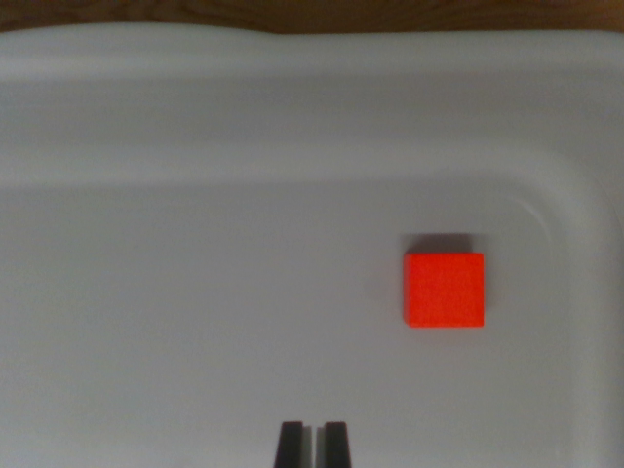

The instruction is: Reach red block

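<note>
Fingers [313, 444] below square-on red block [445, 290]

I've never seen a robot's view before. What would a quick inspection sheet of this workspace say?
Surface: white tray with a raised rim and a rounded corner at the wrist view's upper right.
Job's things: red block lying flat on the tray floor, near that corner, untouched.
Clutter: nothing seen.
Grippers: gripper at the bottom edge; the two dark fingers stand close together with a narrow gap, holding nothing, to the wrist view's left of and below the block.
Cables: nothing seen.
Surroundings: strip of wooden surface beyond the tray's far rim.
</note>
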